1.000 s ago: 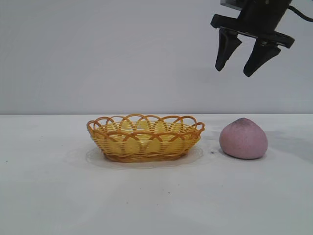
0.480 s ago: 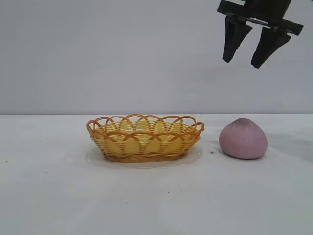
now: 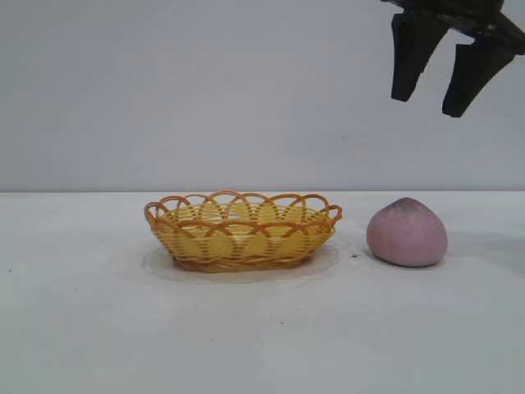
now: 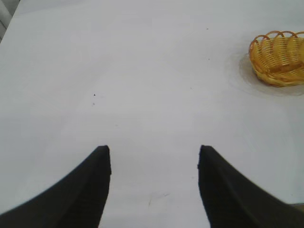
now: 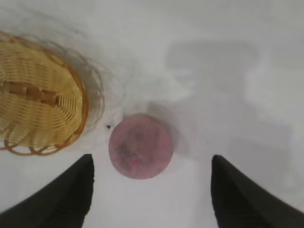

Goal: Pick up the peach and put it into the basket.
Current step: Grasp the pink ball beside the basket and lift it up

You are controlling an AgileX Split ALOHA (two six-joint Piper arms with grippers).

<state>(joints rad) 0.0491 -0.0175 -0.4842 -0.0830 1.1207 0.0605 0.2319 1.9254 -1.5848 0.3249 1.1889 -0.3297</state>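
Note:
The dusty pink peach point(image 3: 407, 232) sits on the white table, just right of the yellow wicker basket point(image 3: 243, 231). My right gripper point(image 3: 430, 105) hangs open and empty high above the peach, a little to its right. In the right wrist view the peach point(image 5: 140, 146) lies below, between the spread fingers and ahead of them, with the basket point(image 5: 38, 111) beside it. My left gripper point(image 4: 153, 152) is open and empty over bare table, far from the basket point(image 4: 279, 57). It does not show in the exterior view.
The white table point(image 3: 262, 328) stretches wide in front of the basket and the peach. A plain grey wall stands behind. The right arm's shadow point(image 5: 228, 95) falls on the table beside the peach.
My right gripper has risen and shifted to the right, staying open. The peach and the basket have not moved.

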